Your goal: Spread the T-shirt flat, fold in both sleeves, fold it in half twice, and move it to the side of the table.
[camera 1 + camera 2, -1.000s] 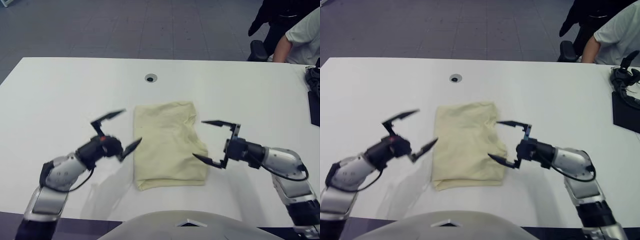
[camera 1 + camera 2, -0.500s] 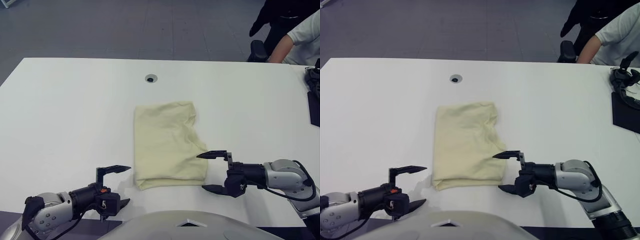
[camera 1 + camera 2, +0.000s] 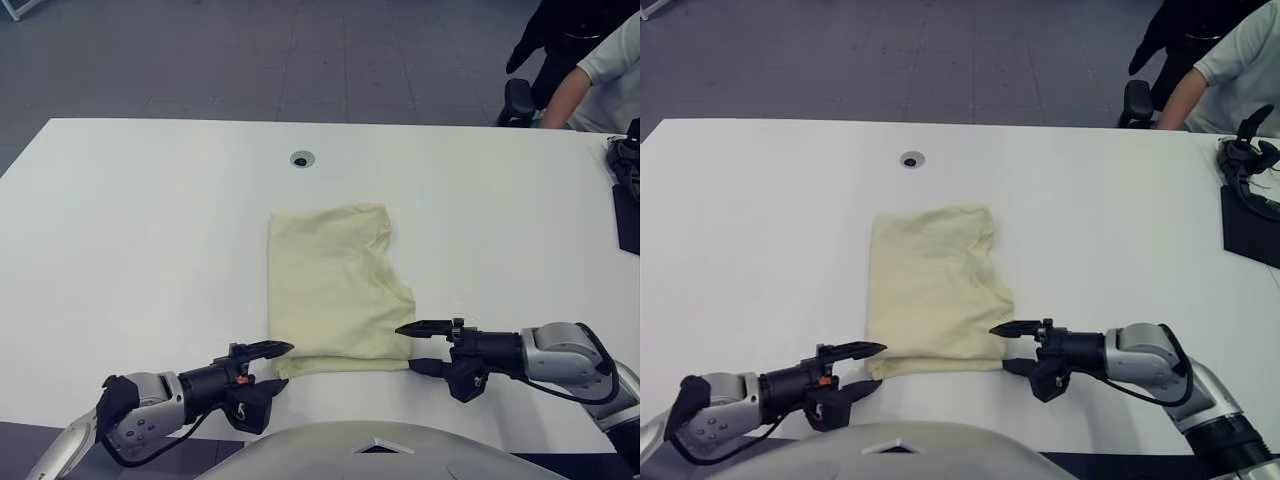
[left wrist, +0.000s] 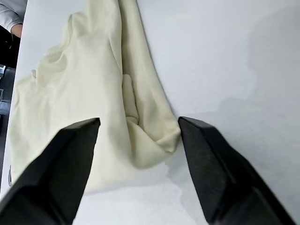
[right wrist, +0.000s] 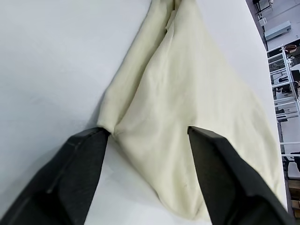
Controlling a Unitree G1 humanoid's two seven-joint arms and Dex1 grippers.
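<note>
T-shirt (image 3: 335, 285) lay on the white table (image 3: 120, 220) as a narrow, pale yellow rectangle, its far edge a little on the robot's side of the round cable hole (image 3: 301, 158) and its length running straight away from that hole toward the robot. No sleeve stuck out at either long edge, and the end farthest from the hole showed doubled layers. So the spreading and both sleeve folds looked done, and probably the first fold in half too.

Both arms sat at the end farthest from the hole. The left gripper (image 3: 283, 365) had its fingers parted moderately around the left corner, not yet closed on it. The right gripper (image 3: 404, 346) was parted likewise at the right corner, one finger just touching the cloth.

Still to do, by my reading, were pinching these corners, a final fold toward the hole, and carrying the bundle to the table's side.
</note>
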